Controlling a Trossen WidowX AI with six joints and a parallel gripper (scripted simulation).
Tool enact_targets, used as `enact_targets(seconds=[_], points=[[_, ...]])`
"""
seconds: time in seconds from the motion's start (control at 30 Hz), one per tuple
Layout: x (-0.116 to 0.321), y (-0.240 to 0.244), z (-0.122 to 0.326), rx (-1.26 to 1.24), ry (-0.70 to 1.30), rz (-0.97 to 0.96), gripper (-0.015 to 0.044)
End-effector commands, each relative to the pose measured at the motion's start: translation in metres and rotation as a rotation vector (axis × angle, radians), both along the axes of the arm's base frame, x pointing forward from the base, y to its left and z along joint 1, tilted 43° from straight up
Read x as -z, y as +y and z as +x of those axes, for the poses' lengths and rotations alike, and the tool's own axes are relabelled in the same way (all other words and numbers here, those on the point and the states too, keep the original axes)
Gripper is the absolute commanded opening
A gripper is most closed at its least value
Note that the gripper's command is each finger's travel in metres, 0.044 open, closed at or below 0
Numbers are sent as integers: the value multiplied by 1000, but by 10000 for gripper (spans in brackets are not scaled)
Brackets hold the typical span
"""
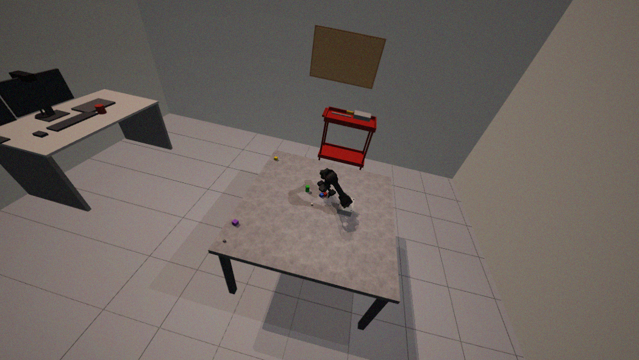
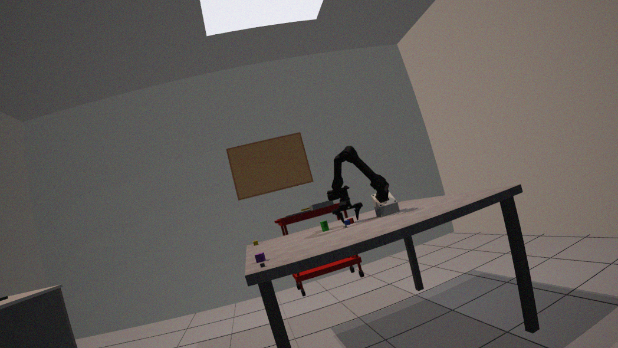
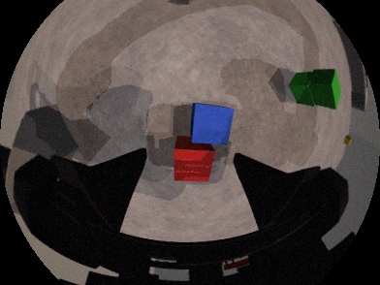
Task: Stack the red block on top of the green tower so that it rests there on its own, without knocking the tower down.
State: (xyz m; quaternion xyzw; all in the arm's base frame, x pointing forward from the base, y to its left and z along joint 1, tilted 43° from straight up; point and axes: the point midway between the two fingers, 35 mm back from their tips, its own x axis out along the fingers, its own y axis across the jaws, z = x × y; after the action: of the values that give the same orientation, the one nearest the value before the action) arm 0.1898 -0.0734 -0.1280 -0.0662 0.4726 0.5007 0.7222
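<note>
- The pincer [image 1: 327,193] [image 2: 350,220] [image 3: 192,156] was spread wide, pointing down, with nothing gripped between its 2 fingers.
- The red block [image 1: 325,194] [image 2: 351,220] [image 3: 194,165] lay on the table [image 1: 313,241] [image 2: 302,244] [image 3: 194,213], below the pincer; in the wrist view it appeared in the gap between the 2 fingers.
- A blue block [image 1: 321,194] [image 2: 347,222] [image 3: 212,123] sat right beside the red block; whether those 2 touched could not be told.
- The green tower [image 1: 307,188] [image 2: 324,226] [image 3: 325,88] stood upright on the table, apart from the red and blue blocks, and the red block was not on it. The wrist view showed 2 green sections.
- The black arm [image 1: 337,185] [image 2: 365,166] rose from a pale base [image 1: 344,212] [image 2: 387,210], bent over, and reached down to the blocks.
- A purple block [image 1: 235,222] [image 2: 259,257] and a small dark object [image 1: 224,241] [image 2: 262,265] lay near each other, well apart from the tower.
- A yellow block [image 1: 275,158] [image 2: 255,242] [image 3: 347,140] lay near a table corner.
- Behind the table stood 1 red cart [image 1: 350,121] [image 2: 309,214].
</note>
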Motion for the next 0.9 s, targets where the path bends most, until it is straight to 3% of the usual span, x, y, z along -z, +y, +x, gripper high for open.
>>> enact_targets(seconds=[0.0, 0.37, 0.77, 0.87], points=[[2, 2, 0, 6, 0, 2, 440], [1, 2, 0, 6, 0, 2, 440], [1, 2, 0, 6, 0, 2, 125], [1, 2, 0, 6, 0, 2, 105]])
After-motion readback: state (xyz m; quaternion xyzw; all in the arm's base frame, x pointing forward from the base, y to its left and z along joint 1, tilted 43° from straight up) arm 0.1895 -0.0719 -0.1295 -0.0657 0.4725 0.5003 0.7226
